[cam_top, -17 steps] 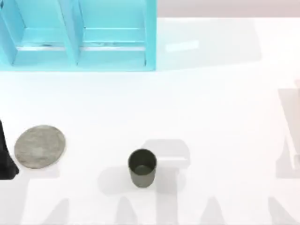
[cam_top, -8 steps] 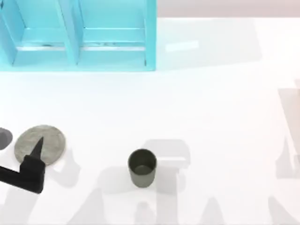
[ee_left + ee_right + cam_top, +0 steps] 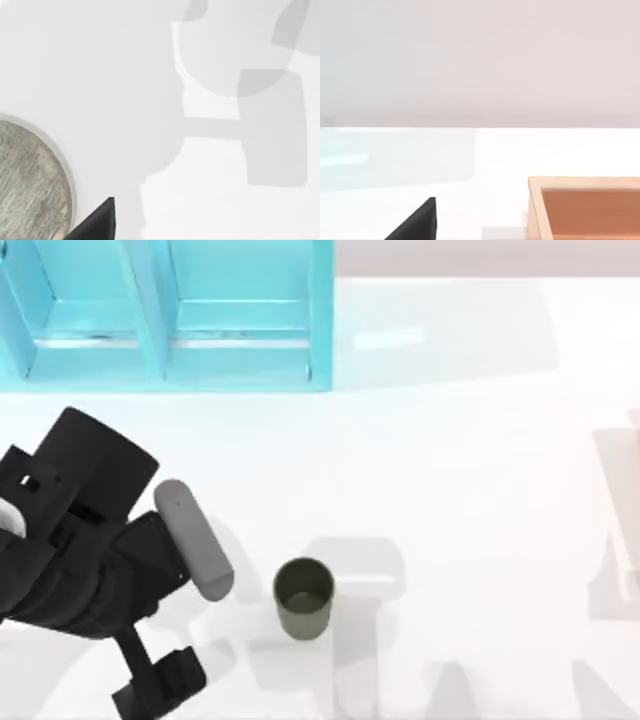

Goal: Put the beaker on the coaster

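Note:
The small olive-grey beaker [image 3: 303,597] stands upright on the white table, a little left of centre near the front. My left arm [image 3: 90,550] looms large over the table's left side, to the left of the beaker and apart from it, and it covers the coaster in the top view. In the left wrist view the mottled grey coaster [image 3: 30,185] lies flat on the table, with one dark fingertip [image 3: 97,222] of that arm's gripper beside it. The right wrist view holds one dark fingertip [image 3: 417,222] of my right arm's gripper.
A turquoise shelf unit [image 3: 165,320] stands at the back left of the table. A shallow wooden box [image 3: 590,207] sits on the table in the right wrist view. White tabletop stretches to the right of the beaker.
My left arm has swung in from the left edge, over the coaster and toward the camera, and now covers the coaster. The beaker has not moved.

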You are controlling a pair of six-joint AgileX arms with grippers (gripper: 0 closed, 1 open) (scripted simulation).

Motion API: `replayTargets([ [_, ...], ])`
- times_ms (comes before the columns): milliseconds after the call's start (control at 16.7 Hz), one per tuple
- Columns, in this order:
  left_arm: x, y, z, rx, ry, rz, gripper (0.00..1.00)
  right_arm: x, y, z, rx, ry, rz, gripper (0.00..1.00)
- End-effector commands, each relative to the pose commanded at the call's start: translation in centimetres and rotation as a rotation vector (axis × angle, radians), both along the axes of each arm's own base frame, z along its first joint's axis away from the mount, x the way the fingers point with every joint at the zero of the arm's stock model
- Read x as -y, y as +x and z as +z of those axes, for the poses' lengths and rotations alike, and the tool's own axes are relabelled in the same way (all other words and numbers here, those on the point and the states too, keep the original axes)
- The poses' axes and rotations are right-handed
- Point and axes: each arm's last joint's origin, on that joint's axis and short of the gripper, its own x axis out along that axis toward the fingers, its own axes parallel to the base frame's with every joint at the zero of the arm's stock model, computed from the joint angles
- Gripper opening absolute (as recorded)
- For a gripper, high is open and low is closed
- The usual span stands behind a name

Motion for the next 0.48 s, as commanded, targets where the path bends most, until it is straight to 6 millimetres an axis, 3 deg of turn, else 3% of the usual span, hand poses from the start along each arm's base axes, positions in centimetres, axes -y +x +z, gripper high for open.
replayTargets([
  [240, 5.6, 2.4, -1.2, -0.261, 0.229, -0.253, 1.00, 0.0, 0.0, 0.0, 0.000, 0.000, 0.000, 1.00],
  [480, 10.4, 4.4, -0.1, -0.331, 0.311, -0.409, 1.00, 0.0, 0.0, 0.0, 0.000, 0.000, 0.000, 1.00],
])
